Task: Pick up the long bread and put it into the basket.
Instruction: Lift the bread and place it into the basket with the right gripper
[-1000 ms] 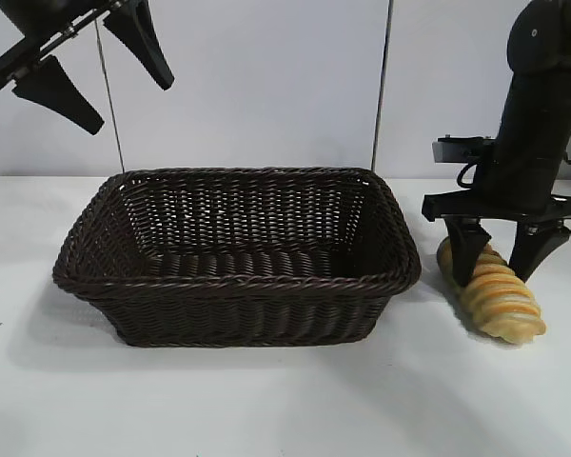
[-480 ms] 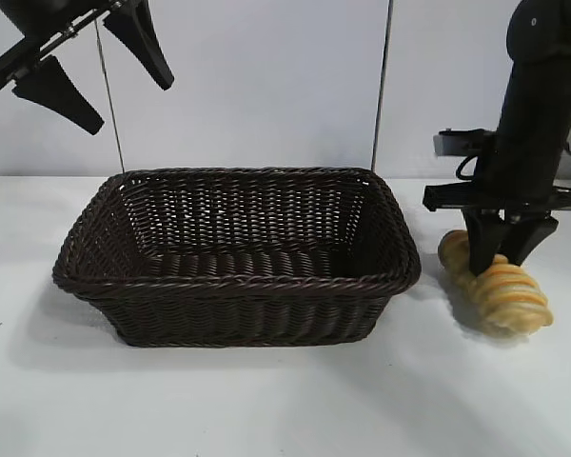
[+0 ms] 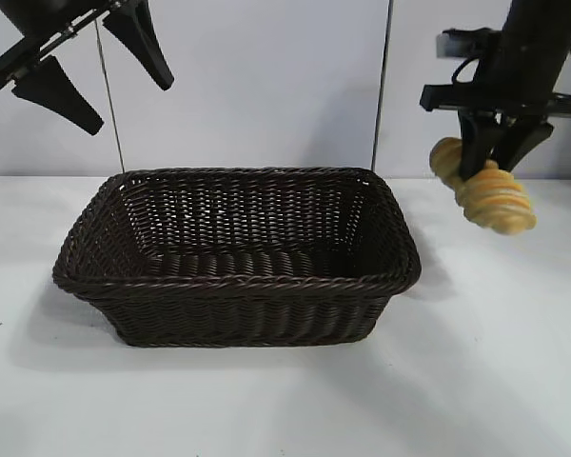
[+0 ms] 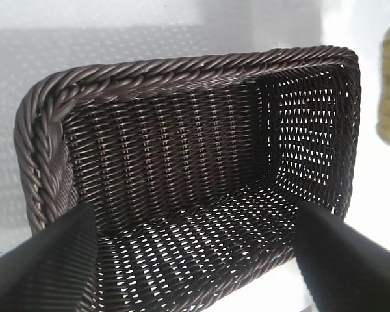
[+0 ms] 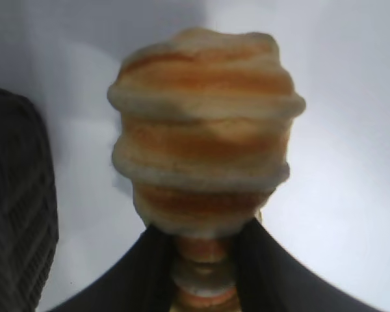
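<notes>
The right tool [image 3: 495,152] clamped the bread [image 3: 498,197] around its middle, aloft beside the basket [image 3: 238,286], above the surface [image 3: 285,400]. Bread stuck out on both sides of the grip. The left tool [image 3: 86,71] hung wide.

One long bread [image 3: 496,196]; one basket [image 3: 238,286]
</notes>
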You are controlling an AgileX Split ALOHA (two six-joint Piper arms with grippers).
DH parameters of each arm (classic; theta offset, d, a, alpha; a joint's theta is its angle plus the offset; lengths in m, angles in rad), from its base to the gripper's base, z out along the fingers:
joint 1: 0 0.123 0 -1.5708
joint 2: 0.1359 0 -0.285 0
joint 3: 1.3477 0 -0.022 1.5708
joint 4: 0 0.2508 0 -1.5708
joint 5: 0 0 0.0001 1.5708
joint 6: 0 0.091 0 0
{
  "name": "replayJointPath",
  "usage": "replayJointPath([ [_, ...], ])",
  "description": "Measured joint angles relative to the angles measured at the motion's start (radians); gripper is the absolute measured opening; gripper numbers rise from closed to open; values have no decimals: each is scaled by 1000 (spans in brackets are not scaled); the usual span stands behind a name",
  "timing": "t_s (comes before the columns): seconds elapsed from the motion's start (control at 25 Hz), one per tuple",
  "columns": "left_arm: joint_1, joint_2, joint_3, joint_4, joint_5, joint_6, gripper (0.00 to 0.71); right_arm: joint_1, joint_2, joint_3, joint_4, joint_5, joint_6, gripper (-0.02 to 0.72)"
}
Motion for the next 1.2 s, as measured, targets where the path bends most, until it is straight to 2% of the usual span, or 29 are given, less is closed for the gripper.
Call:
replayJointPath([
  [0.16, 0, 0, 0, 0, 0, 0, 599, 0, -24, 0, 20, 8, -14, 213],
  [0.44, 0, 0, 0, 0, 0, 0, 599, 33, -24, 0, 143, 8, -98, 213],
  [0.64, 0, 0, 0, 0, 0, 0, 599, 140, -24, 0, 156, 2, -112, 213],
  [1.0, 0, 0, 0, 0, 1, 0, 599, 363, 22, -1, 163, -100, -117, 213],
  [1.2, 0, 0, 0, 0, 1, 0, 599, 419, 94, -1, 167, -165, -121, 213],
])
